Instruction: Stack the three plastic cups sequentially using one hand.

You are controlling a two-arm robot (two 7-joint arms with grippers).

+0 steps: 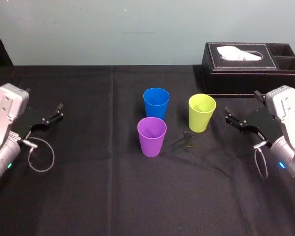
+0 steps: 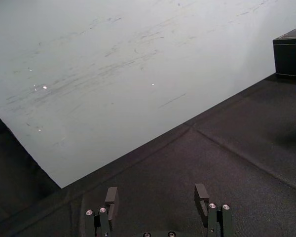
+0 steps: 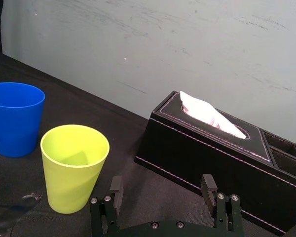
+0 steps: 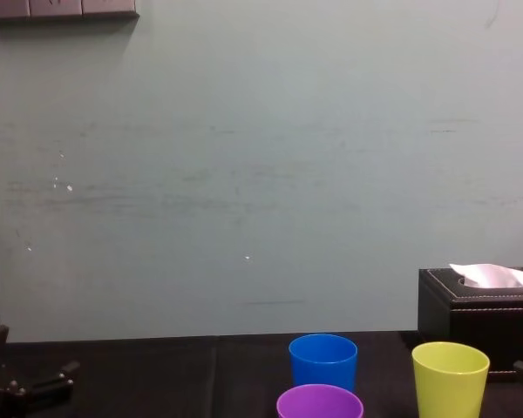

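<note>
Three cups stand upright and apart at the table's middle: a blue cup [image 1: 156, 103] at the back, a purple cup [image 1: 151, 136] in front of it, and a yellow-green cup [image 1: 201, 112] to the right. My right gripper [image 1: 242, 114] hovers open just right of the yellow-green cup [image 3: 74, 167], nothing between its fingers [image 3: 116, 188]. The blue cup [image 3: 14, 117] sits beyond it in the right wrist view. My left gripper [image 1: 50, 116] rests open at the far left, well away from the cups. The chest view shows the blue [image 4: 322, 359], purple [image 4: 319, 402] and yellow-green [image 4: 449, 377] cups.
A black leather tissue box [image 1: 250, 68] with a white tissue stands at the back right, close behind my right gripper. A small piece of dark tape [image 1: 184, 141] lies on the black cloth between the purple and yellow-green cups. A pale wall runs behind the table.
</note>
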